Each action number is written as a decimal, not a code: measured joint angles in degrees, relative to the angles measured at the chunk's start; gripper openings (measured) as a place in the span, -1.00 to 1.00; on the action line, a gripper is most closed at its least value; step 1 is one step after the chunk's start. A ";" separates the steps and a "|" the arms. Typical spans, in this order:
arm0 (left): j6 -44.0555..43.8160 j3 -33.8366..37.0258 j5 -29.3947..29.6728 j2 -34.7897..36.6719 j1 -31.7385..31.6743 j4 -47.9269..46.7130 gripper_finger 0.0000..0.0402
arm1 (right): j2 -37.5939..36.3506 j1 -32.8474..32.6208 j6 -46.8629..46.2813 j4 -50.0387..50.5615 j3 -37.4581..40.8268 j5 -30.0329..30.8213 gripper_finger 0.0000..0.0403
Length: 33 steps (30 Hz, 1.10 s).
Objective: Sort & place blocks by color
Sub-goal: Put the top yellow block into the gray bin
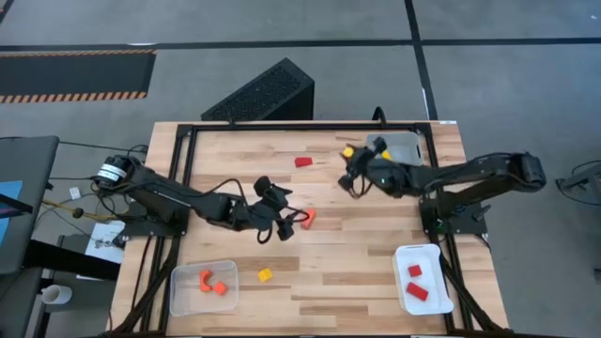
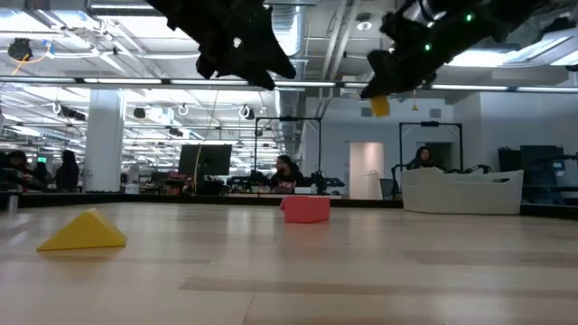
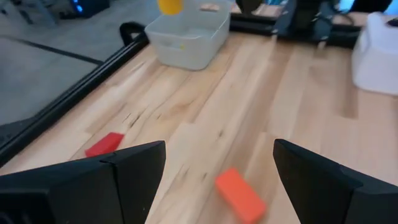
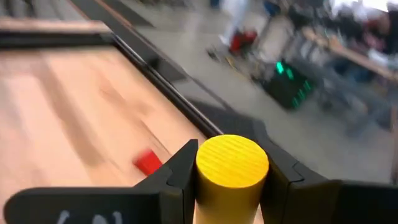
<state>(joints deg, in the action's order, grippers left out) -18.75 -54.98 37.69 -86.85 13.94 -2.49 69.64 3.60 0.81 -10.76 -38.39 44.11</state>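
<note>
My right gripper (image 1: 349,161) hangs above the table's far right part, shut on a yellow cylinder block (image 4: 232,167), beside the clear tray (image 1: 406,143). My left gripper (image 3: 219,157) is open and raised over the table's middle. An orange block (image 3: 239,194) lies flat on the wood between and beyond its fingers, untouched. A red block (image 1: 302,161) lies on the far part of the table, and a yellow wedge (image 2: 83,232) rests on its broad face near the front edge. My right gripper pinches the yellow cylinder by its round side (image 4: 205,171), one finger on each side. The cylinder's flat end face (image 4: 232,155) shows between the fingertips. In the low view it is lifted clear of the table, below the fingers (image 2: 380,106).
A clear tray (image 1: 188,299) at the near left holds orange blocks. A white tray (image 1: 402,299) at the near right holds red blocks. The far right clear tray has a yellow piece in it. A black frame (image 1: 188,141) runs along the table's edges. People sit in the room beyond.
</note>
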 joint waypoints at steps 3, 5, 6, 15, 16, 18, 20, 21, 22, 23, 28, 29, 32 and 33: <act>0.10 0.00 -1.40 0.00 -1.54 -1.44 0.44 | -1.79 5.22 -4.58 7.08 0.00 -4.61 -0.36; 0.70 0.00 -1.47 0.00 -2.40 -2.15 0.44 | -2.48 8.46 -6.46 10.78 0.02 -7.69 -0.36; 1.13 0.00 -1.64 0.00 -2.82 -2.17 0.44 | -2.67 10.03 -7.05 12.28 0.02 -9.04 -0.36; 5.04 8.70 -8.97 2.06 -7.81 14.12 0.44 | -2.94 23.17 -8.55 25.38 0.02 -14.09 -0.35; 5.07 10.90 -10.85 2.85 -8.72 18.24 0.44 | -2.95 24.44 -8.65 26.36 0.02 -14.70 -0.35; 5.06 15.60 -13.97 4.85 -10.71 26.06 0.44 | -3.21 26.77 -8.86 27.92 0.02 -16.57 -0.35; 4.72 19.53 -15.70 6.98 -12.52 33.50 0.44 | -3.38 29.25 -9.22 29.42 0.02 -18.35 -0.35; 4.44 21.25 -16.20 7.95 -13.15 37.17 0.44 | -3.28 30.47 -9.80 30.53 0.02 -18.97 -0.35; 4.13 22.91 -16.23 8.73 -13.63 40.43 0.44 | -3.04 31.82 -10.29 31.57 0.02 -19.39 -0.35; 4.09 24.16 -16.35 9.14 -13.95 43.20 0.44 | -2.73 33.09 -10.59 32.53 0.02 -19.95 -0.35; 4.45 26.73 -16.24 10.96 -14.22 47.08 0.44 | -0.72 39.97 -11.08 38.08 0.02 -23.07 -0.35; 4.58 26.73 -16.26 11.08 -14.22 47.15 0.44 | -0.13 41.46 -11.19 38.67 0.02 -23.52 -0.35; 5.12 26.77 -16.42 11.15 -14.22 47.08 0.44 | 2.35 45.07 -10.98 39.64 0.02 -23.93 -0.35; 5.19 26.77 -16.44 11.15 -14.22 47.07 0.44 | 3.40 46.20 -10.54 39.65 0.02 -23.93 -0.35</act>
<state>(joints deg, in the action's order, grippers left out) -13.56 -28.21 21.26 -75.70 -0.27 44.58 73.04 49.80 -9.72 28.90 -38.37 20.19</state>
